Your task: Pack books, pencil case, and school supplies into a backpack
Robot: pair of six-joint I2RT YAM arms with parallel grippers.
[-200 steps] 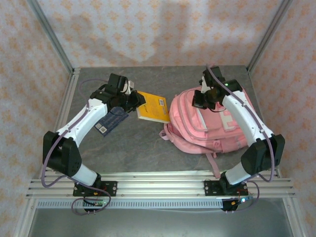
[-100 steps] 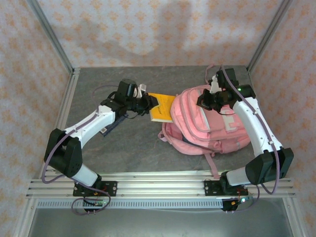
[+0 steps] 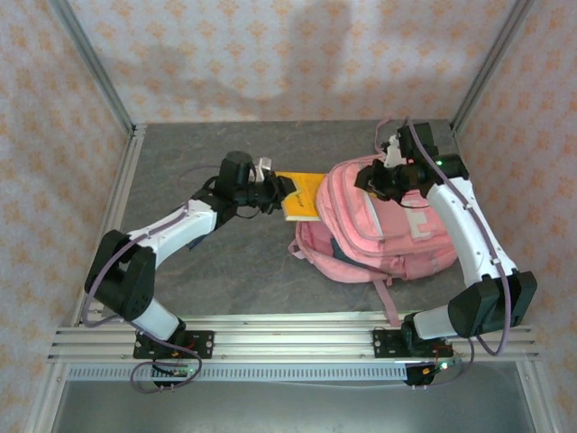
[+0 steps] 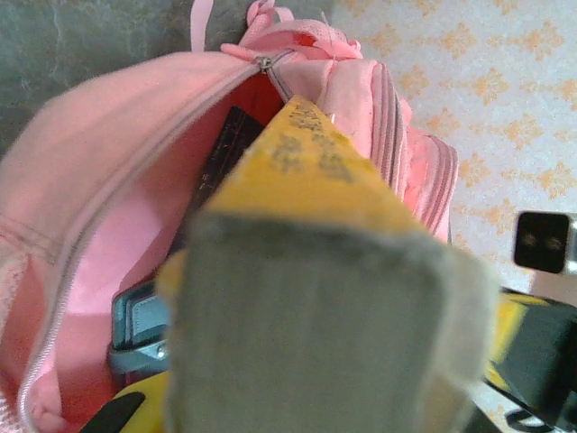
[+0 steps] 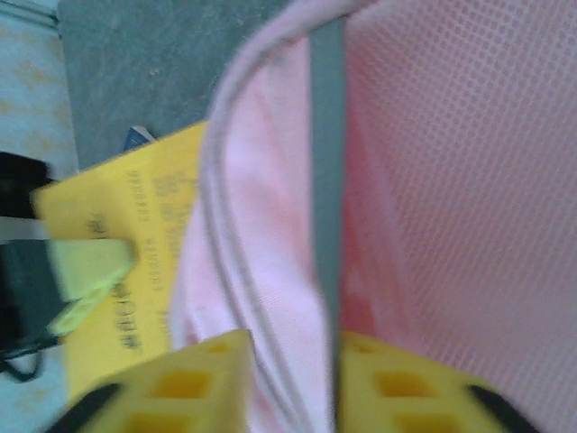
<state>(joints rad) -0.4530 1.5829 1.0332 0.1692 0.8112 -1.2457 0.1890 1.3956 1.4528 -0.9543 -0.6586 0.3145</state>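
The pink backpack (image 3: 383, 239) lies on the right of the table with its top opening facing left. My left gripper (image 3: 273, 191) is shut on the orange-yellow book (image 3: 303, 193), whose far end pokes into that opening. In the left wrist view the book (image 4: 315, 162) points edge-on into the backpack (image 4: 99, 180), where a dark book (image 4: 227, 149) and a blue-grey item (image 4: 135, 325) lie inside. My right gripper (image 3: 375, 178) is at the backpack's upper rim. Its fingers (image 5: 290, 354) stand apart with the pink rim and grey trim (image 5: 326, 135) between them.
The grey table (image 3: 234, 262) is ringed by a metal frame and patterned walls. Pink straps (image 3: 389, 302) trail toward the front rail. A blue corner (image 5: 140, 136) peeks from under the yellow book (image 5: 135, 262) in the right wrist view.
My left arm has carried the yellow book right, into the backpack's mouth. The right gripper lifted the rim, moved slightly, and its jaws have parted.
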